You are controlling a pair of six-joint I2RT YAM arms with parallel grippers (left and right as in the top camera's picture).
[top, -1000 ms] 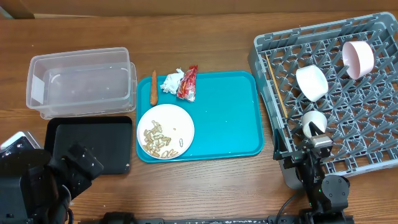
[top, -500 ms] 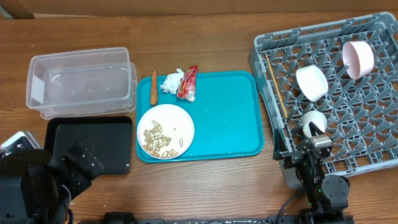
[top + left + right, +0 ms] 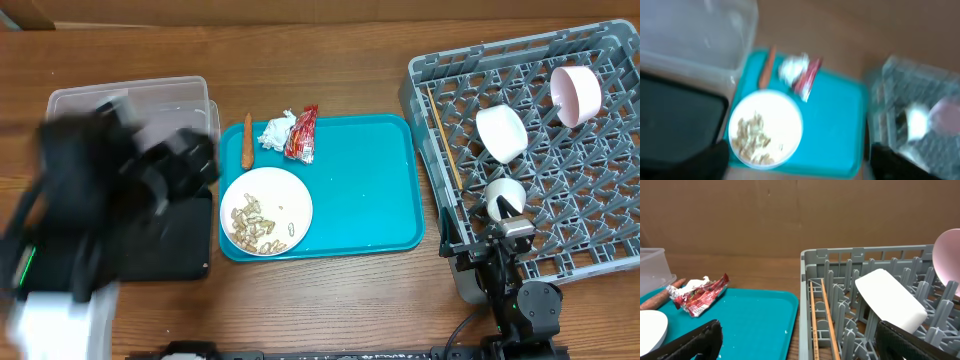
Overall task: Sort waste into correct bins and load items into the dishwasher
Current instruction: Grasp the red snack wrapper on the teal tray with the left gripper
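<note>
A white plate (image 3: 280,198) with tan peanut shells (image 3: 252,225) sits on the teal tray (image 3: 370,190). At the tray's back left lie an orange carrot stick (image 3: 247,141), crumpled tissue (image 3: 277,130) and a red wrapper (image 3: 301,133). The grey dish rack (image 3: 580,190) holds a white bowl (image 3: 501,133), a pink bowl (image 3: 576,95), a cup (image 3: 505,197) and chopsticks (image 3: 445,140). My left arm (image 3: 120,190) is a blur over the clear tub (image 3: 130,100) and the black tray (image 3: 150,250). My left gripper (image 3: 797,162) is open to the left of the plate (image 3: 766,127). My right gripper (image 3: 805,345) is open and empty at the rack's front left corner.
The right arm's base (image 3: 515,290) stands at the table's front edge below the rack. The right wrist view shows the wrapper (image 3: 697,297), the chopsticks (image 3: 822,315) lying in the rack and the white bowl (image 3: 890,300). A brown wall stands behind the table.
My left arm has swung up from the front left corner to over the black tray and the clear tub, and is blurred. The right arm has not moved.
</note>
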